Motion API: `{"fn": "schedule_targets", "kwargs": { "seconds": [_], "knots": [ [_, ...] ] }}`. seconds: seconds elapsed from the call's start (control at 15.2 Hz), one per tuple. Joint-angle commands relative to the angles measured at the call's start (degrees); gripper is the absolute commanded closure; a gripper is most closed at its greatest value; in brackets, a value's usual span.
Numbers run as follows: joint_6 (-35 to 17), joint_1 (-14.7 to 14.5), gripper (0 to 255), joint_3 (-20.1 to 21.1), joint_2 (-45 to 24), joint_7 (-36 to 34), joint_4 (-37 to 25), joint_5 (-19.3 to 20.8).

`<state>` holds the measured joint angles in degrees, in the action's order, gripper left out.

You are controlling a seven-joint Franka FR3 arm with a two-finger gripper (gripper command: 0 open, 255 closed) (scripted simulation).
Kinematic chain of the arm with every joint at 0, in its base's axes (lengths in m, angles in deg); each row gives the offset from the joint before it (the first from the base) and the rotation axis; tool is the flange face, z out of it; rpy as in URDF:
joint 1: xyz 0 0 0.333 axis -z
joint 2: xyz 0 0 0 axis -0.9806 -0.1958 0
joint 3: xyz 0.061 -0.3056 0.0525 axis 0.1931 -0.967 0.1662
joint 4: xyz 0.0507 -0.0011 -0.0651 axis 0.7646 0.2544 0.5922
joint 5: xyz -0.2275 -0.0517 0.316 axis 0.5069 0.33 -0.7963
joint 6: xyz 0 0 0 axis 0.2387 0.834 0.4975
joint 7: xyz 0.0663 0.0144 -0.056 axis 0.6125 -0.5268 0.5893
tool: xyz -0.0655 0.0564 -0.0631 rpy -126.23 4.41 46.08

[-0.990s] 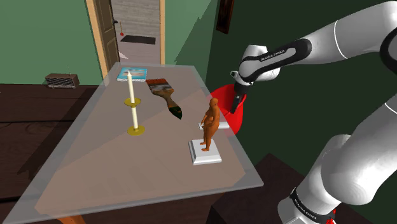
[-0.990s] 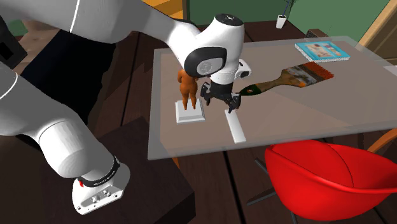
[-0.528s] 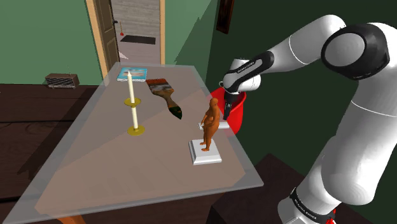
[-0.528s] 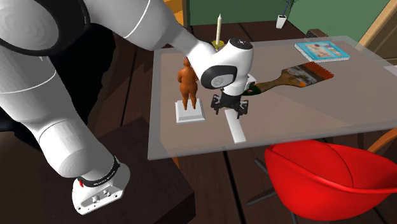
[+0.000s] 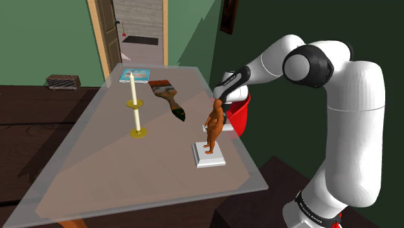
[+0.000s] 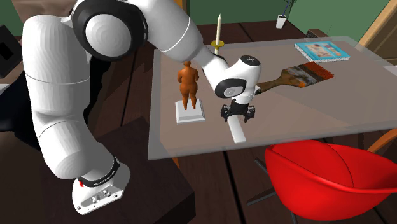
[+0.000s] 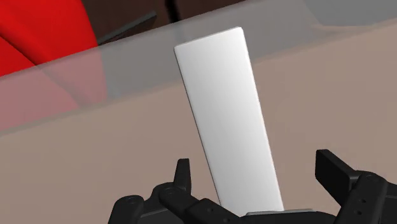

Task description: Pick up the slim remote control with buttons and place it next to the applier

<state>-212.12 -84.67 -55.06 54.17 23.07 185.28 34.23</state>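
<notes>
The slim remote is drawn as a plain white slab lying flat near the table's edge, by the red chair. My gripper hangs just above the end of it that lies further in from the edge. In the wrist view the remote runs away from the gripper. The two black fingers stand open on either side of its near end and do not touch it. The applier, a paintbrush with a dark handle, lies further along the table.
An orange figurine on a white base stands close beside the gripper. A candle on a gold holder and a blue book sit further off. A red chair stands just past the glass table's edge.
The arm has swung in and lowered the gripper from above the table to just over the remote's end. The fingers stayed open throughout. Nothing on the table moved.
</notes>
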Motion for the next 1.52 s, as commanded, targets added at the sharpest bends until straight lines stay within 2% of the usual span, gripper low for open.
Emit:
{"fn": "schedule_targets", "kwargs": {
  "seconds": [0.0,0.46,0.92,0.99,1.45],
  "knots": [
    [-0.9,0.5,0,0.9,-2.6,1.2,-1.7,-0.6],
    [-4.3,1.6,0,2.2,-6.7,2.4,-2.3,-2.3],
    [-4.3,1.6,0,2.2,-6.7,2.4,-2.3,-2.3],
    [-4.3,1.6,255,2.2,-6.7,2.4,-2.3,-2.3],
    [-4.2,1.6,255,2.2,-6.7,2.3,-2.4,-2.3]
  ]
}}
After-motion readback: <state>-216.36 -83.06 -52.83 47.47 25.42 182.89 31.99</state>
